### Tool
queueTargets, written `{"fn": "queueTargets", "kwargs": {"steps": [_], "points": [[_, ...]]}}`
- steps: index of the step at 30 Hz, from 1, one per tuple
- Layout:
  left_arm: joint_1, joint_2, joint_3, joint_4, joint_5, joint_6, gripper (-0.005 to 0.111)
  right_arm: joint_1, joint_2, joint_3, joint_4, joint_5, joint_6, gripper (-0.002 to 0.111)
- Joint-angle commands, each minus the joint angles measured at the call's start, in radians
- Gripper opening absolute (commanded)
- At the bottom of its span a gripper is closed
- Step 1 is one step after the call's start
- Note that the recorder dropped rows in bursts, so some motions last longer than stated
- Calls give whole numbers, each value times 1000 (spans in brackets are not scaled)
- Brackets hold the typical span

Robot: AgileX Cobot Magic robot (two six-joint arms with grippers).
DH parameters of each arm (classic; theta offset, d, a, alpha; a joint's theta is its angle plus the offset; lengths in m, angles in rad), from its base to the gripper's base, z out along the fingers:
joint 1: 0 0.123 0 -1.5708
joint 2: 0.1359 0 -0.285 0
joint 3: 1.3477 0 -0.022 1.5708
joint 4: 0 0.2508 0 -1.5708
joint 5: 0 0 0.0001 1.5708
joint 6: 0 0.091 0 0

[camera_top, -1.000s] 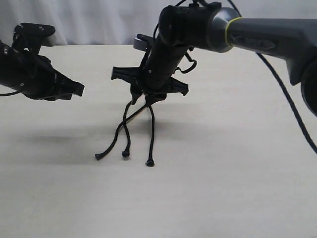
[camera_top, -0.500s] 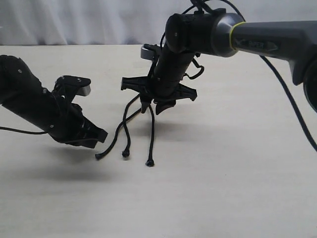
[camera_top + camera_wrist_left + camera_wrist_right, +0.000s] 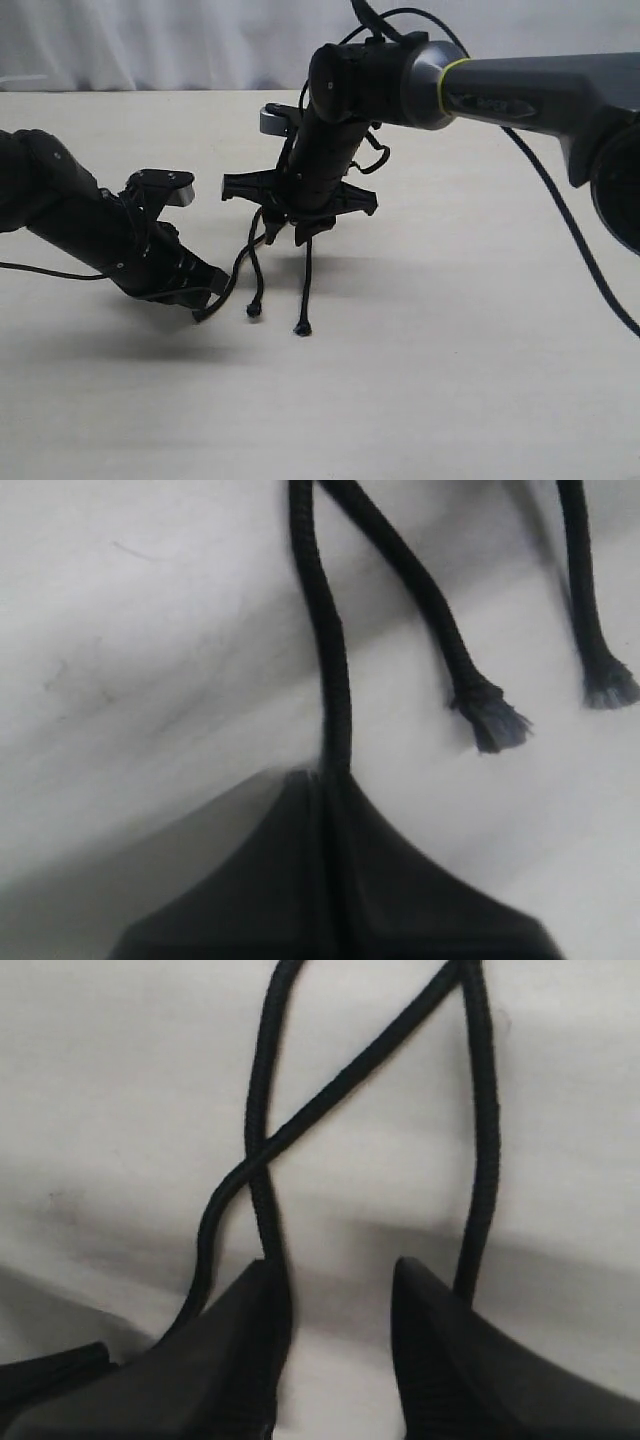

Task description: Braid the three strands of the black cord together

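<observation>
The black cord's three strands [image 3: 305, 280] hang out from under my right gripper [image 3: 290, 232] onto the pale table; its knotted top is hidden behind that arm. The right gripper [image 3: 335, 1278] is open, one finger [image 3: 255, 1305] beside two crossing strands [image 3: 262, 1150], the other finger beside the third strand [image 3: 482, 1160], with nothing between them. My left gripper [image 3: 203, 297] is low on the table and shut on the end of the leftmost strand [image 3: 325, 670], which runs between its closed jaws. The other two frayed tips [image 3: 490, 720] [image 3: 606, 687] lie free.
The pale wooden table [image 3: 450, 380] spreads wide around the cord. A white curtain [image 3: 150, 40] closes off the back edge. The right arm's glossy black cable [image 3: 570, 230] loops down on the right side.
My left arm has swung right and down to the leftmost strand's tip and closed on it. The right arm has shifted slightly left above the cord.
</observation>
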Motion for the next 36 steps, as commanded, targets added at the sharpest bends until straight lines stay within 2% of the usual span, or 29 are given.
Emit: {"fn": "queueTargets", "kwargs": {"steps": [1,28,36], "points": [[-8,17,1,9,-26,8,0,20,1,3,5,-6,-6,37],[-10,72,1,-16,-5,20,0,22,61,3,92,39,-57,37],[-8,-51,1,27,-9,20,0,22,50,2,80,35,-57,37]]}}
